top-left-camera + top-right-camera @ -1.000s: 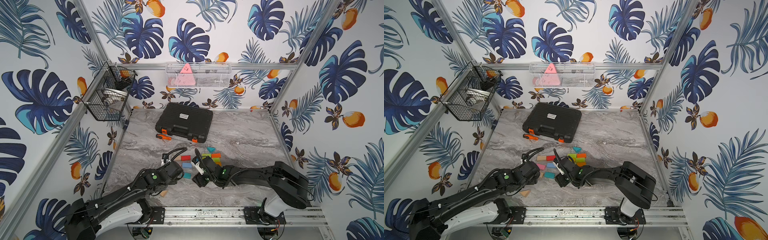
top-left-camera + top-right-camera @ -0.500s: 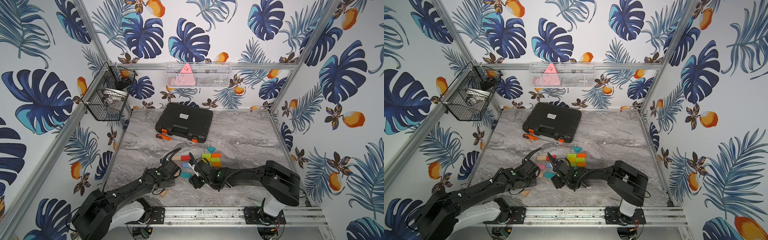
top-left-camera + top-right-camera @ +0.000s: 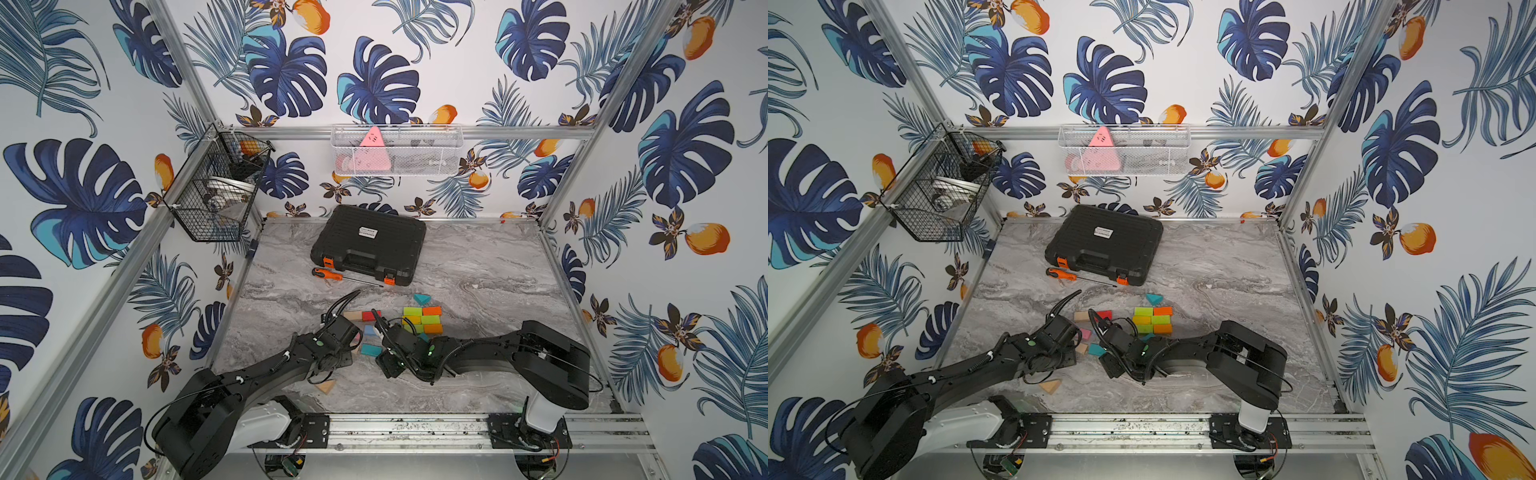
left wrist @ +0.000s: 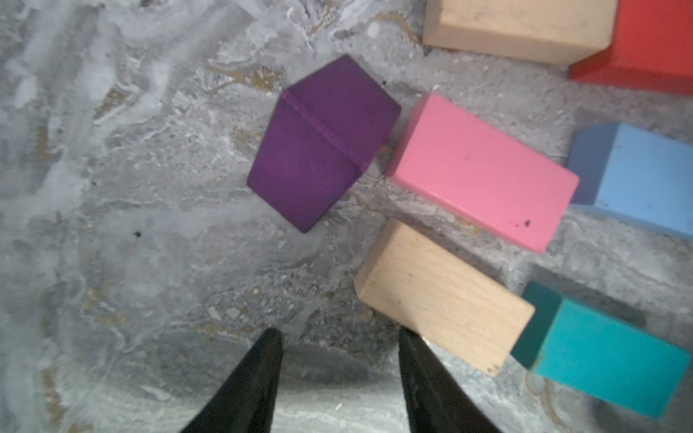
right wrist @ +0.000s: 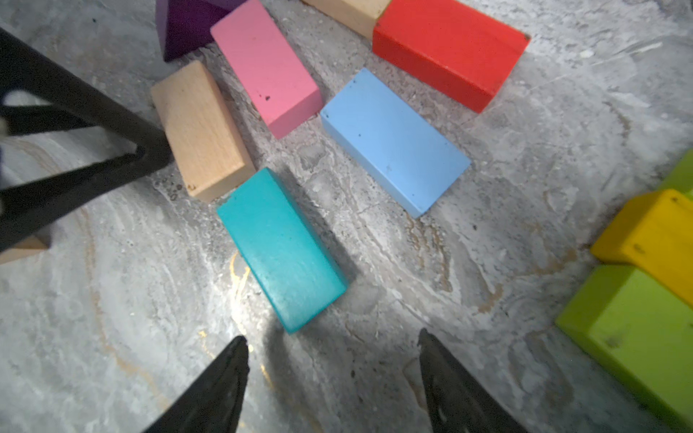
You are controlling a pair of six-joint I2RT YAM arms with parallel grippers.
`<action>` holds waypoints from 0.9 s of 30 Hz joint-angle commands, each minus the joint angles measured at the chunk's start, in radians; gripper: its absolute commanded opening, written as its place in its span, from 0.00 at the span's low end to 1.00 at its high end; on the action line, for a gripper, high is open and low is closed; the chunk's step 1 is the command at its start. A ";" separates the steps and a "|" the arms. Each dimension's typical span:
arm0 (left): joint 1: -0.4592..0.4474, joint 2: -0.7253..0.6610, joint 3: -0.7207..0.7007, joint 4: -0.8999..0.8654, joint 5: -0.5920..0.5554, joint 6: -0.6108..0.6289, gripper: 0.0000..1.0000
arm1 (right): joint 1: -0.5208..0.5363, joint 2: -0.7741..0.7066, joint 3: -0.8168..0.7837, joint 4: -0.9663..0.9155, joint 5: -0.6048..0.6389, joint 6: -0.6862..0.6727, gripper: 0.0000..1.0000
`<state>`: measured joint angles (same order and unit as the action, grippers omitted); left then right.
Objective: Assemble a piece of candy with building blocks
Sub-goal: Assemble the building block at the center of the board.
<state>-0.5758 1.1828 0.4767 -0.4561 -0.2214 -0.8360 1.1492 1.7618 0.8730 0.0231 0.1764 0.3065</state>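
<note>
Grey marbled bench (image 3: 478, 266) carries smooth painted blocks (image 3: 430, 320) near its middle. Left end effector (image 4: 337, 333), prongs apart and empty, sits beside a plain-grained wood brick (image 4: 442, 296); right end effector (image 5: 332, 335), also apart and empty, faces a teal brick (image 5: 281, 247).

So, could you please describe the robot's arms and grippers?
The left arm and right arm are black jointed links on white bases, with looping black cables and a green light each. The left gripper and right gripper have tapered black fingers.
</note>
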 commanded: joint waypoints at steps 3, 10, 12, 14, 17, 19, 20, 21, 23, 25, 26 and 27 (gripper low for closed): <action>0.010 0.024 -0.006 0.033 0.048 0.012 0.55 | 0.000 0.023 0.029 -0.029 0.033 0.017 0.73; 0.013 0.018 -0.017 0.051 0.051 0.018 0.55 | 0.000 0.036 0.032 -0.019 0.050 0.032 0.73; 0.013 0.022 -0.016 0.051 0.056 0.019 0.55 | -0.002 0.036 0.031 -0.021 0.060 0.036 0.72; 0.014 0.020 -0.016 0.050 0.056 0.018 0.55 | -0.006 0.038 0.029 -0.020 0.066 0.037 0.72; 0.014 0.017 -0.016 0.050 0.055 0.016 0.55 | -0.014 0.040 0.028 -0.013 0.057 0.040 0.72; 0.014 0.016 -0.016 0.050 0.053 0.014 0.56 | -0.020 0.046 0.030 -0.008 0.042 0.044 0.72; 0.013 0.016 -0.016 0.050 0.053 0.012 0.56 | -0.023 0.048 0.029 -0.005 0.035 0.048 0.72; 0.014 0.018 -0.016 0.053 0.054 0.011 0.56 | -0.026 0.050 0.030 -0.003 0.030 0.051 0.72; 0.015 0.018 -0.018 0.053 0.056 0.009 0.56 | -0.028 0.053 0.035 0.001 0.025 0.052 0.73; 0.016 0.017 -0.022 0.053 0.054 0.009 0.56 | -0.028 0.060 0.042 -0.001 0.023 0.054 0.75; 0.014 0.017 -0.023 0.053 0.053 0.009 0.56 | -0.027 0.063 0.045 -0.003 0.021 0.054 0.76; 0.016 0.016 -0.023 0.052 0.053 0.010 0.56 | -0.028 0.068 0.050 -0.010 0.021 0.057 0.77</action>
<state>-0.5632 1.1942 0.4644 -0.3660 -0.2161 -0.8131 1.1229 1.8175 0.9142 0.0494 0.2230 0.3370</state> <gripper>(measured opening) 0.560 0.762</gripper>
